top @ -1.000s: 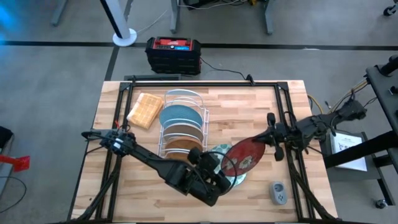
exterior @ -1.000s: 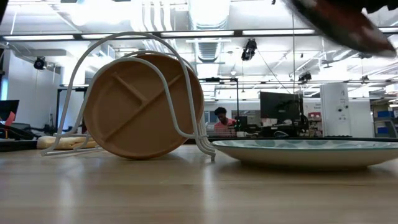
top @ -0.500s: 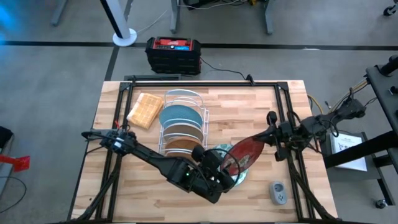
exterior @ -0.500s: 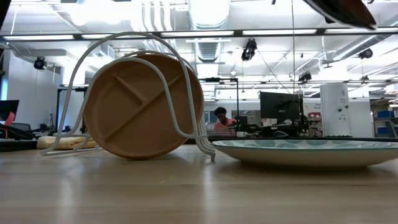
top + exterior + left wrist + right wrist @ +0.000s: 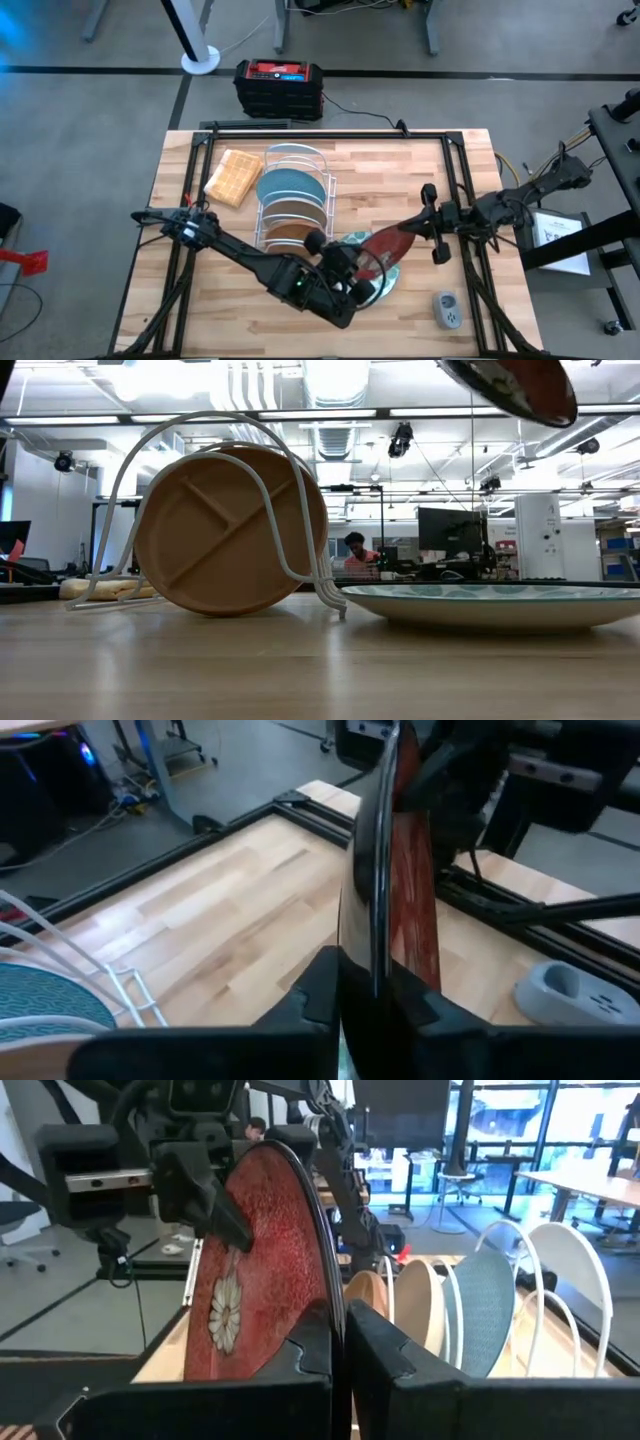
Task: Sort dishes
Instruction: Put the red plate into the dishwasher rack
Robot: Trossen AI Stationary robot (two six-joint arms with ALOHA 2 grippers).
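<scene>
Right now the red flowered plate (image 5: 388, 246) is in mid-air between both arms, held on edge above the table (image 5: 400, 180), just toward 3 o'clock from the white wire rack (image 5: 293, 195) and over the teal dotted plate (image 5: 374, 283) lying flat at about 5 o'clock from the rack. It looks like a handover, or a two-handed carry toward the rack.

The left gripper (image 5: 352, 262) has its fingers (image 5: 322, 982) closed narrowly on the plate's rim, as its wrist view shows. The right gripper (image 5: 418, 227) pinches the opposite rim, its fingers (image 5: 372, 1338) tight against the edge, with the white flower pattern facing its camera.

In the rack stand the brown divided plate (image 5: 228, 532), an off-white plate (image 5: 420, 1318) and a blue plate (image 5: 290, 187); a white plate stands at the 12 o'clock end. A tan block (image 5: 233, 177) lies at the rack's 9 o'clock side.

Next, I judge, one gripper must let go while the other keeps the plate upright and lines it up with a free slot; a twist between the two grips could make it slip.
</scene>
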